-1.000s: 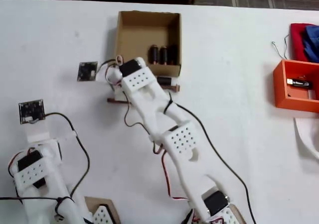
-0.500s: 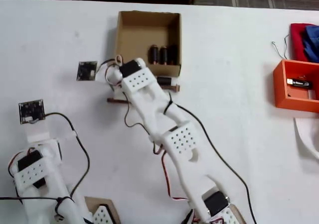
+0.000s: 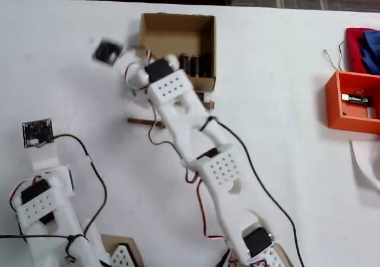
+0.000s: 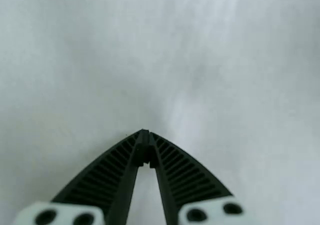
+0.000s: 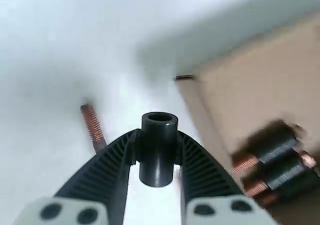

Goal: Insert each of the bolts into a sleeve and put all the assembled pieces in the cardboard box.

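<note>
**Ana:** Since a second ago the right arm [image 3: 178, 110] has swung up the table [image 3: 285, 59] toward the cardboard box [image 3: 169, 41]. Its wrist now sits at the box's near left corner. The left arm [image 3: 41, 202] has not shifted.

**Ben:** What does the right gripper [image 5: 157, 135] have?

**Ana:** It is clamped on a black sleeve [image 5: 159, 157]. The sleeve stands upright between the fingers with its open bore facing the wrist camera. It hangs over white table just outside the box wall [image 5: 195, 110].

**Ben:** And the bolt?

**Ana:** One copper bolt [image 3: 142, 121] lies flat on the table near the box, where it was a second ago. In the right wrist view that bolt [image 5: 92, 127] is apart from the sleeve and touches nothing.

**Ben:** Anything in the box?

**Ana:** Assembled pieces [image 3: 194, 65] lie side by side against the wall nearest the arms, toward the right corner. In the right wrist view they [image 5: 272, 160] are blurred, with copper ends poking out of black sleeves.

**Ben:** And the left gripper [image 4: 144, 147]?

**Ana:** It is clenched, tips pressed together with nothing between them, over bare table. An orange bin [image 3: 350, 104] sits well off at the right edge.
</note>
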You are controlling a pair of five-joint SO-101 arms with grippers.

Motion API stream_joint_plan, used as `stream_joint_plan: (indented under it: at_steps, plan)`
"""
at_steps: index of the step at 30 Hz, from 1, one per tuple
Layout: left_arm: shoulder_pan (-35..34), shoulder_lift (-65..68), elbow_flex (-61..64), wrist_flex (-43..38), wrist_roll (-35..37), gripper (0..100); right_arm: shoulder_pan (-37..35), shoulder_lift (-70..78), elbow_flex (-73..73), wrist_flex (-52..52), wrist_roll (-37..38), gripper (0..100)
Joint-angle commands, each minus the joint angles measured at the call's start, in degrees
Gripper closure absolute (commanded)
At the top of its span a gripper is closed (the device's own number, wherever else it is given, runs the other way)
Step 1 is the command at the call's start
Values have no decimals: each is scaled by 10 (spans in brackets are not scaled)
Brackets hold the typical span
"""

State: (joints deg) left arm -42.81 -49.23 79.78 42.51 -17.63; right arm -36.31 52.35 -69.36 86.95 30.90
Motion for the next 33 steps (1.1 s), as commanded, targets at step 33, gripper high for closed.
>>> stream_joint_plan:
  at_steps: [33]
  plan:
    - [449, 487, -714, 386, -237, 876, 382, -1044, 1155, -267, -205, 978]
